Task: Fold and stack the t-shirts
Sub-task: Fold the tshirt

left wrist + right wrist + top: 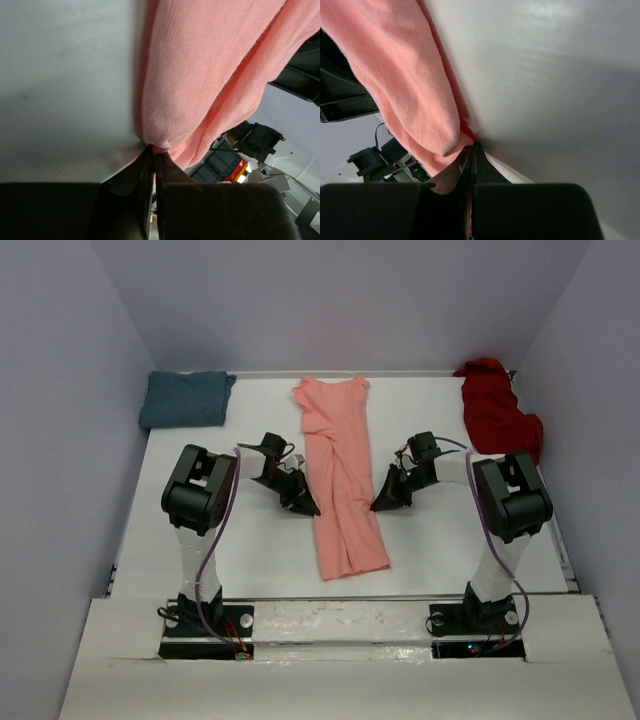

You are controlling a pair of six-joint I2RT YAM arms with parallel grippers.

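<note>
A salmon-pink shirt (340, 480) is laid down the middle of the table (250, 550) as a long narrow strip, folded lengthwise, with its collar end towards the far edge and its hem towards the arms. A teal shirt (185, 398) is seen in the far left corner as a compact bundle, and a dark red shirt (495, 410) is heaped, crumpled, in the far right corner; both are well apart from the pink one. The left gripper (308, 508) is set at the left edge of the strip, about halfway along it, and the right gripper (378, 505) is set opposite it at the right edge. In the left wrist view the left gripper (154, 150) is clamped on a pinch of the pink cloth (210, 65), which is drawn up off the table (65, 75) in a rounded fold. In the right wrist view the fingers of the right gripper (472, 146) are pressed fully together, and the edge of the shirt (395, 65) is gathered to their tips and appears to be nipped between them, just above the table (545, 75).
</note>
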